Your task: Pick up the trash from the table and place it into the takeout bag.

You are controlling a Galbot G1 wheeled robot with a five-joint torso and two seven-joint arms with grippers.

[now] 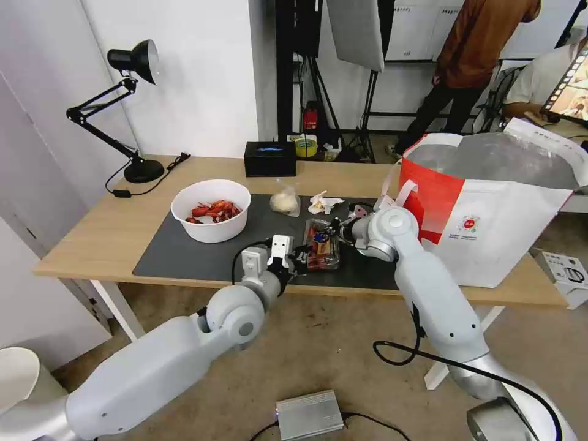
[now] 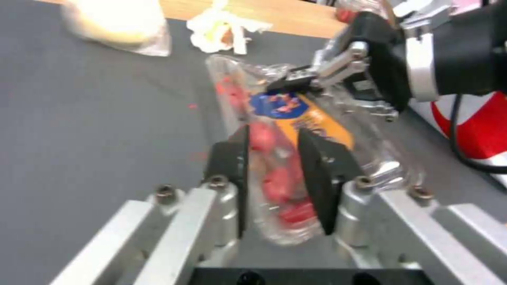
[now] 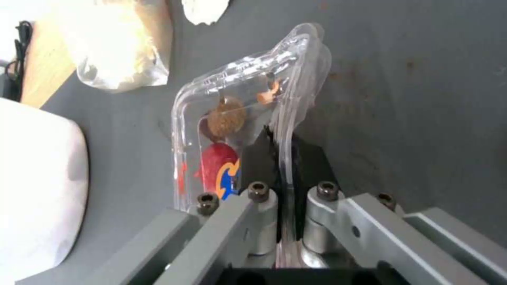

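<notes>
On the large dark grey rectangular mat (image 1: 202, 257) of the long light-wood worktop (image 1: 98, 233), the clear plastic clamshell box with red bits (image 1: 322, 246) sits near the mat's front edge, and every other thing is placed from it here. The left gripper (image 1: 293, 257) is at the box's near-left end, its black fingers (image 2: 317, 166) open above that end. The right gripper (image 1: 339, 231) is at the box's far-right end; its fingers (image 3: 259, 162) pinch the thin clear rim there. Behind the box, farther from the robot, lie the small clear bag with a whitish lump (image 1: 285, 201) and the crumpled white tissue (image 1: 323, 203), the tissue just right of the bag. The white round bowl of red crayfish shells (image 1: 211, 210) stands to the box's left, well apart. The large boxy white-and-red takeout bag with silver foil lining (image 1: 490, 202) stands to the box's right, open-topped.
</notes>
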